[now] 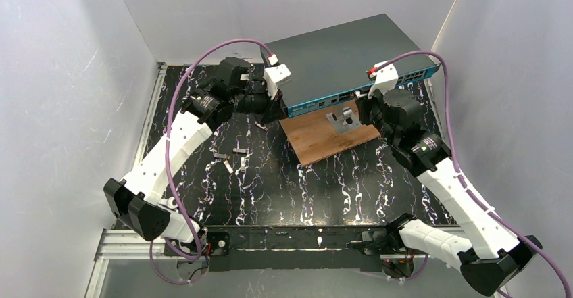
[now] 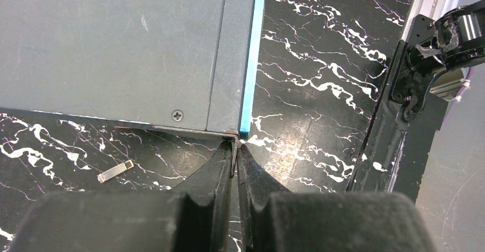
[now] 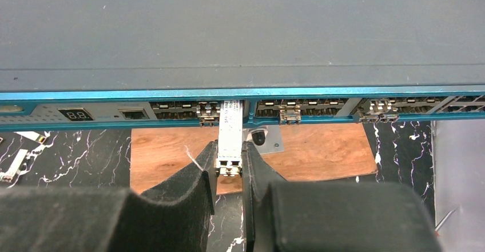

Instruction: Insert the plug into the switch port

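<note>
The switch (image 1: pixel 344 48) is a wide dark grey box at the back, with its teal front strip (image 3: pixel 171 95) of small dark sockets facing me. My right gripper (image 3: pixel 230 148) is shut on the plug (image 3: pixel 230 132), a small silver module. The plug's front end is at a socket in the middle of the strip. In the top view my right gripper (image 1: pixel 363 105) is at the switch's front edge. My left gripper (image 2: pixel 235 149) is shut on a thin metal flange at the switch's (image 2: pixel 114 40) front left corner. It also shows in the top view (image 1: pixel 276 112).
A brown wooden board (image 1: pixel 324 139) with a small metal bracket (image 1: pixel 343 119) lies in front of the switch, under the plug. Several small metal pieces (image 1: pixel 233 157) lie on the black marbled table left of the board. White walls enclose the table.
</note>
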`<state>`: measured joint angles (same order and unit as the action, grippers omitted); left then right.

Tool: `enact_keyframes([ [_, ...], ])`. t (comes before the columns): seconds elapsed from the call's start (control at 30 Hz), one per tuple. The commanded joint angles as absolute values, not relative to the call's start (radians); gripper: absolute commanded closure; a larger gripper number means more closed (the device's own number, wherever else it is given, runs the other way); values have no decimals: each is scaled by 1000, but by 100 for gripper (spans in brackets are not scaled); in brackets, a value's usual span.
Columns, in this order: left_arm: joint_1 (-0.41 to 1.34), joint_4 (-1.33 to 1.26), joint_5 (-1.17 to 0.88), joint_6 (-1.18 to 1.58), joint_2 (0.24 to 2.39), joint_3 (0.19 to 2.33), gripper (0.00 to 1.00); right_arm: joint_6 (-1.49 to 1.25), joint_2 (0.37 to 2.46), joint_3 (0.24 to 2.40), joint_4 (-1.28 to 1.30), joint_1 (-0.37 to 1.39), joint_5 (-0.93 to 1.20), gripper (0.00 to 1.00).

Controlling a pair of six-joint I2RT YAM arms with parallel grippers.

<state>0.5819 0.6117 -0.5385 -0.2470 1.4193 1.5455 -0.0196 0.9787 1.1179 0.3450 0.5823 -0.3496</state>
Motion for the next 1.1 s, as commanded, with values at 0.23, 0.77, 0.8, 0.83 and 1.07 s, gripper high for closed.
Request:
enact_keyframes([
  [0.23,605,713,-612,-244,1364,1545,100,-35,1018,1172,259,566,-299,99],
  [0.77,607,713,-614,-241,1365,1546,100,-62,1038,1146,203,561,-339,99],
  [0.8,607,713,-613,-243,1363,1544,100,-62,1038,1145,199,561,-348,99],
  [0.83,607,714,-610,-243,1361,1543,100,-59,1039,1143,195,561,-356,99],
  [1.07,608,719,-586,-255,1352,1535,100,-35,1036,1144,180,554,-363,99],
])
